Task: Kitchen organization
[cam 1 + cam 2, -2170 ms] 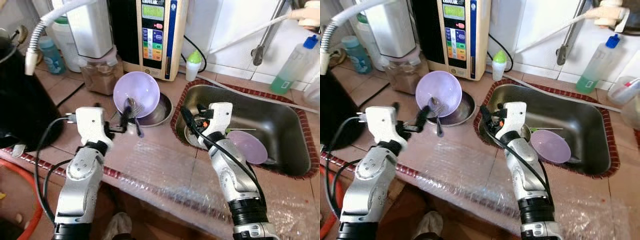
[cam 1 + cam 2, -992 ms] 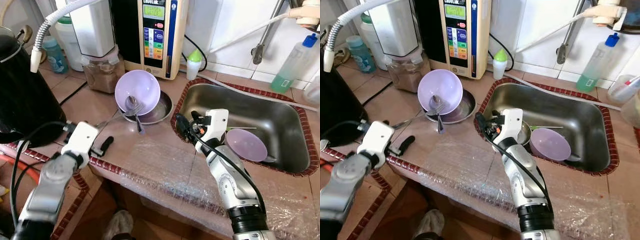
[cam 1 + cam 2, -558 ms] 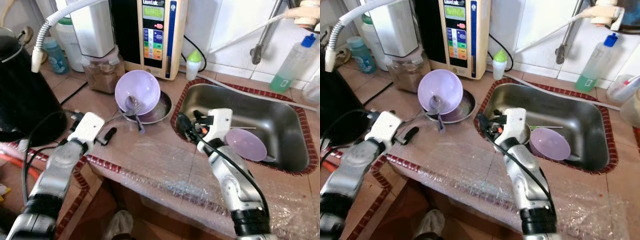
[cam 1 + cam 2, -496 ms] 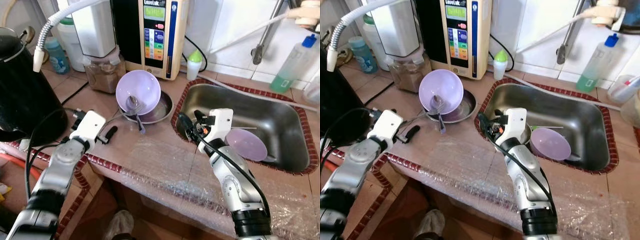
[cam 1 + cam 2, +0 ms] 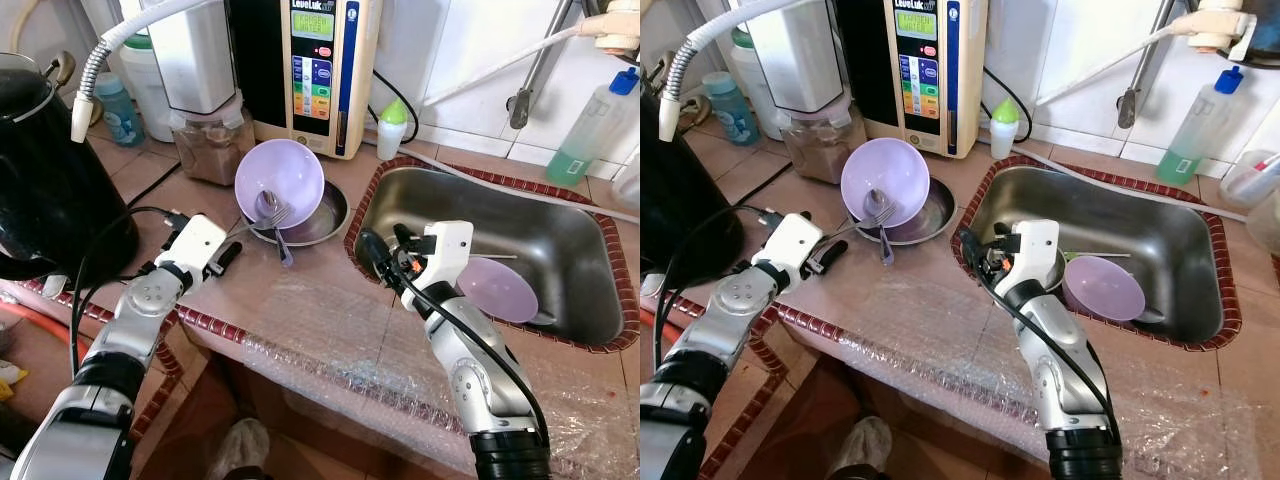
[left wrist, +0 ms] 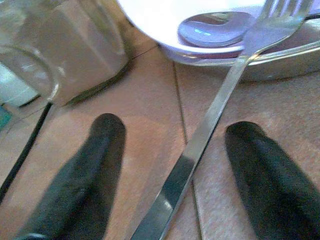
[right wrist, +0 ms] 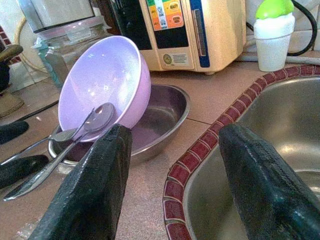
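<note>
left gripper (image 5: 226, 257) now straddling fork (image 6: 210, 135), fingers apart

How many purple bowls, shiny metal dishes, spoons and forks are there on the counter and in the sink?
Purple bowls: 2, one tilted in the metal dish, one in the sink
Metal dishes: 1
Spoons: 1
Forks: 1
Total: 5
</note>
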